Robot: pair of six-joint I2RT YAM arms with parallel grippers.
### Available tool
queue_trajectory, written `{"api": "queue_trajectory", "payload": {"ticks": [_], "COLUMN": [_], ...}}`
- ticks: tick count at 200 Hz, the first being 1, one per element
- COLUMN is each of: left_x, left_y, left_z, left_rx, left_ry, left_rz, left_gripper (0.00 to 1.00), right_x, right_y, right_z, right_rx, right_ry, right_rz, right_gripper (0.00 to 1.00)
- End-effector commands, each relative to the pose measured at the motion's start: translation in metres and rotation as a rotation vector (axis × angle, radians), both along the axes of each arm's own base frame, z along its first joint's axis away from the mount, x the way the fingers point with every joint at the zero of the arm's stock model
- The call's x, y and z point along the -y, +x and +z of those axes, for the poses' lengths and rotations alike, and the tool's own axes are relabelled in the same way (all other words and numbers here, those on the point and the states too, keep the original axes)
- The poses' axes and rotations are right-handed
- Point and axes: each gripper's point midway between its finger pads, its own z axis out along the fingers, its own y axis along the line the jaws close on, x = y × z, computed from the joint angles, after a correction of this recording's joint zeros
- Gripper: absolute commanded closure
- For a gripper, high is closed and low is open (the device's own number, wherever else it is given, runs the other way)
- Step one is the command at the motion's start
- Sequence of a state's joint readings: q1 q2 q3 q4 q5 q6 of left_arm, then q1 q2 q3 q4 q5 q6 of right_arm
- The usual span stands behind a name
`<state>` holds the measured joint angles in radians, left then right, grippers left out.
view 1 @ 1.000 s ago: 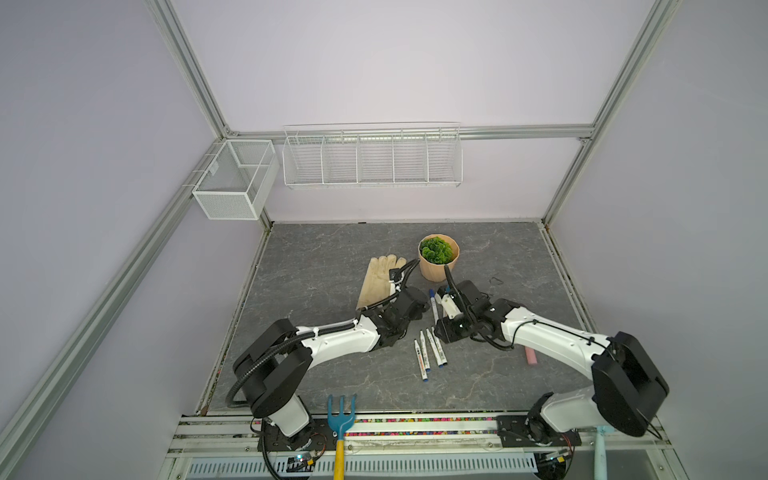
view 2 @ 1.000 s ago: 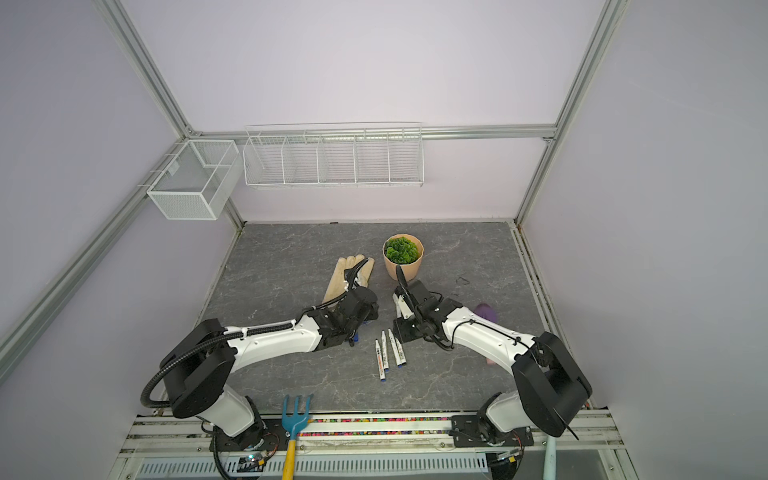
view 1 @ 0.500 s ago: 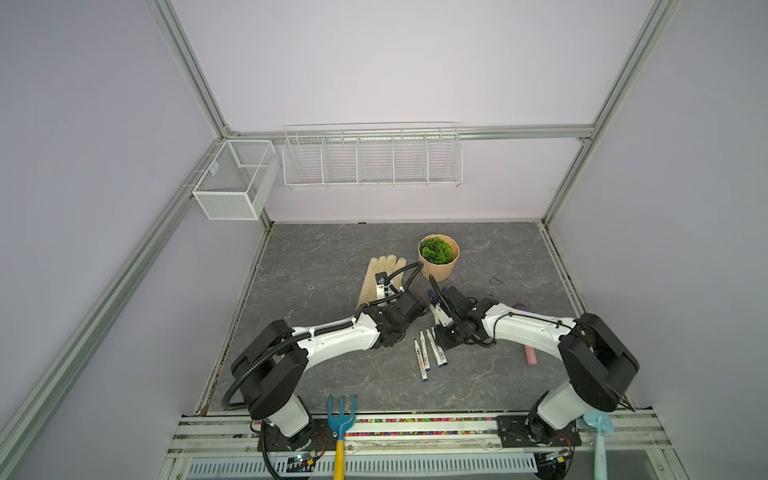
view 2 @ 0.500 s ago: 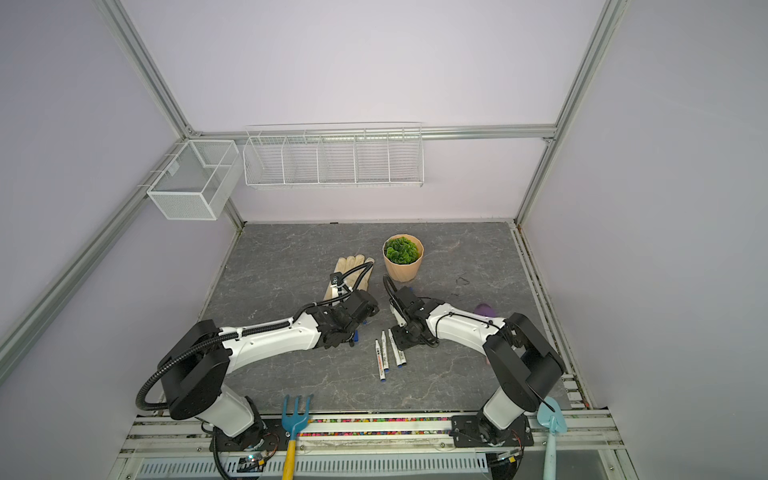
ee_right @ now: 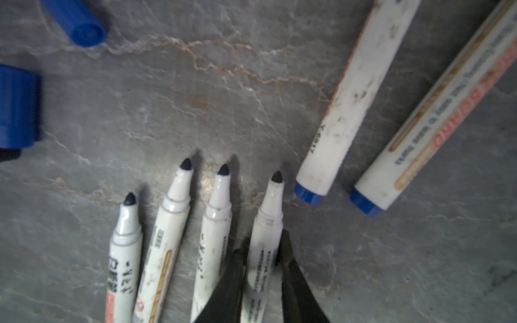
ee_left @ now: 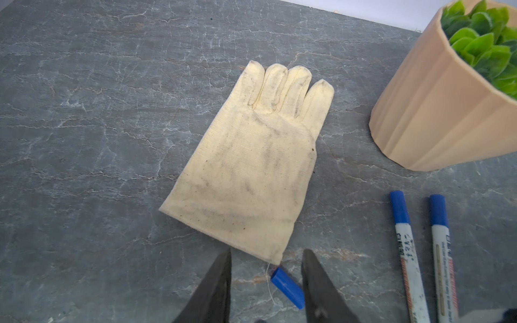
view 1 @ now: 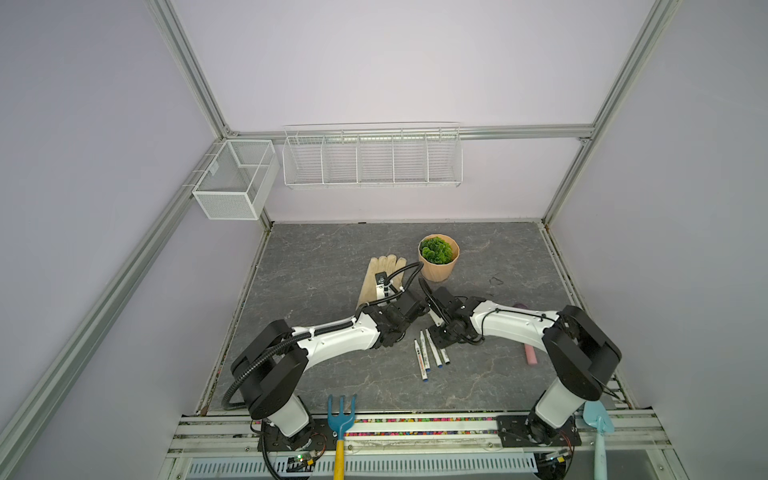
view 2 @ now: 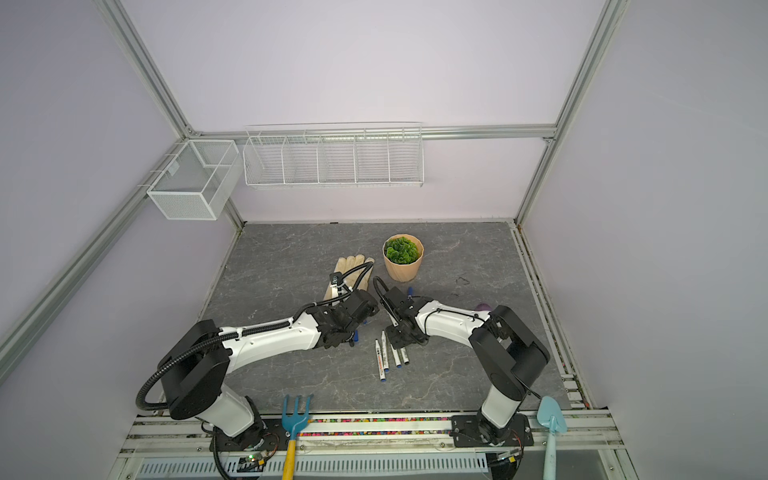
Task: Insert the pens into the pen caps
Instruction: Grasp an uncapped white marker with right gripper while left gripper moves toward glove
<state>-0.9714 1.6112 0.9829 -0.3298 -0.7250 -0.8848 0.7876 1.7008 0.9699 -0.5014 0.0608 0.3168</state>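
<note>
Several uncapped white pens (ee_right: 173, 212) lie side by side on the slate, black tips bare. My right gripper (ee_right: 263, 243) is shut on the end pen (ee_right: 268, 221) of that row, a finger pressed to each side of its barrel; in a top view this gripper (view 1: 439, 337) sits low over the row (view 1: 424, 355). Two capped pens (ee_left: 405, 246) lie beside the pot. A loose blue pen cap (ee_left: 288, 288) lies on the table between the open fingers of my left gripper (ee_left: 268, 251), untouched. Two more blue caps (ee_right: 84, 28) lie near the pen tips.
A cream glove (view 1: 382, 274) lies flat behind the left gripper, and a tan pot with a green plant (view 1: 438, 257) stands beside it. A pink stick (view 1: 530, 353) lies to the right. A blue garden fork (view 1: 340, 419) and a pale blue trowel (view 1: 597, 424) rest at the front rail.
My right gripper has come forward and down from near the capped pens onto the row of uncapped pens, and its jaws have narrowed onto one. The left arm has barely moved.
</note>
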Motion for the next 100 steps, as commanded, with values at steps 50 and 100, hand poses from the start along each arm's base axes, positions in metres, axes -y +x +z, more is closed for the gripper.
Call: {"api": "queue_trajectory", "payload": {"ticks": [50,100], "left_x": [0.005,0.029], "left_y": [-0.001,-0.002], "left_z": [0.001,-0.003], "left_rx": [0.011,-0.01], "left_ry": [-0.028,-0.081], "left_rz": [-0.022,-0.123], "left_gripper": [0.59,0.6], "right_x": [-0.009,-0.015], "right_y": [0.001,0.022], "right_z": [0.018,0.088], "right_rx": [0.05,0.255], "right_ry": [0.047,0.252], "right_rz": [0.017,-0.043], "right_gripper": [0.91,0.93]}}
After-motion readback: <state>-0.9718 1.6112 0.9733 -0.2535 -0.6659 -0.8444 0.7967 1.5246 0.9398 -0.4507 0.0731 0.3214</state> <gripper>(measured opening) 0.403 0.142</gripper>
